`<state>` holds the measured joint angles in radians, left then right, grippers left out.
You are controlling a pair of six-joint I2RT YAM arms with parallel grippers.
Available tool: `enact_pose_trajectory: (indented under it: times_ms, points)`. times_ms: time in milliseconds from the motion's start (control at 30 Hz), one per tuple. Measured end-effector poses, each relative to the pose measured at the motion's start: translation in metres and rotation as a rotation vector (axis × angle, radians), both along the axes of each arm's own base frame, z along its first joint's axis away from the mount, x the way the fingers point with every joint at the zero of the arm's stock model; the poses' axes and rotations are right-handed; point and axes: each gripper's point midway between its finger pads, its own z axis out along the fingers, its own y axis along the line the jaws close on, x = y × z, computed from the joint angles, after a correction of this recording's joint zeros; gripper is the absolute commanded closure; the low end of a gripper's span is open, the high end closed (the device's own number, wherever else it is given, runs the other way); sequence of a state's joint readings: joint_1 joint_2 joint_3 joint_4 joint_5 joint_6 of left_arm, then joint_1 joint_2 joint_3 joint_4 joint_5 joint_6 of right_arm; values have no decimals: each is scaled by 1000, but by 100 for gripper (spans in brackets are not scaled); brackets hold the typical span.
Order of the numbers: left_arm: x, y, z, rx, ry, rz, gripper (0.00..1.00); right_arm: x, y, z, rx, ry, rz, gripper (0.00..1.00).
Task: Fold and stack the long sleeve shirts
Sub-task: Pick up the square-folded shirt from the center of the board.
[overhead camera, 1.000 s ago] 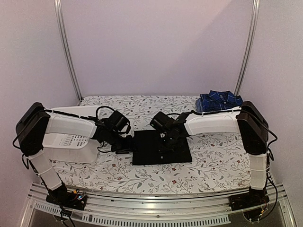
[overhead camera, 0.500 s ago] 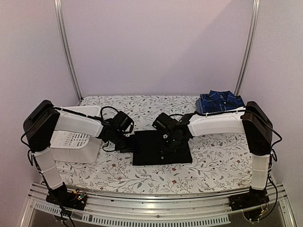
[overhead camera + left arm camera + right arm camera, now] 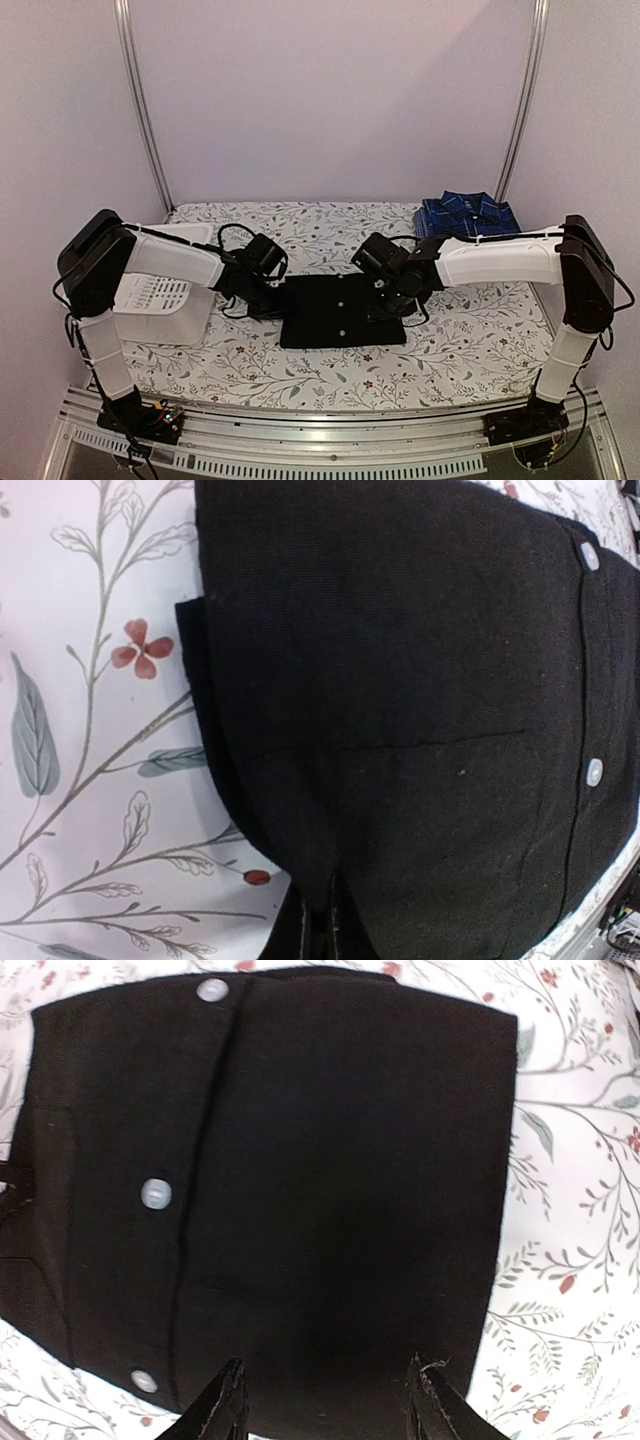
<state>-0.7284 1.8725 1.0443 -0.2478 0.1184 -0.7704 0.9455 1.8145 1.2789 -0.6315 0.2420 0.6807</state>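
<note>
The black shirt (image 3: 340, 312) lies folded in a neat square in the middle of the table (image 3: 455, 350). The table has a white cover with little flowers and leaves on it. The shirt's pale buttons (image 3: 155, 1194) run in a line. The left gripper (image 3: 322, 928) is at the shirt's left edge, and its two fingers are squeezed tight together. The cloth is as dark as the fingers, so I cannot tell if any shirt is pinched between them. The right gripper (image 3: 328, 1400) is over the right side of the black shirt. Its fingers (image 3: 222, 1405) are apart and hold nothing. The plaid shirt (image 3: 465, 214) sits folded at the back right corner, well apart from the black one. A white basket (image 3: 150, 300) stands on the left, beside the left arm (image 3: 165, 262).
</note>
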Motion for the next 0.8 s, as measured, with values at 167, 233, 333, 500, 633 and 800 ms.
enact_pose_trajectory:
  times_ms: [167, 233, 333, 500, 633, 800]
  points:
    - [0, 1, 2, 23, -3, -24, 100, -8, -34, -25, -58, 48, -52, 52]
    - [0, 3, 2, 39, -3, -35, 100, -13, -44, -33, -75, 65, -64, 55]
    - [-2, 6, 3, 69, -2, -57, 100, -20, -51, -38, -76, 80, -76, 58]
    - [-7, 13, 8, 106, 7, -93, 100, -31, -53, -46, -62, 106, -79, 60]
    - [-11, 18, 22, 123, -1, -129, 100, -37, -48, -46, -50, 115, -70, 60]
    - [-14, 23, 47, 129, -35, -176, 100, -34, -40, -38, -27, 102, -70, 62]
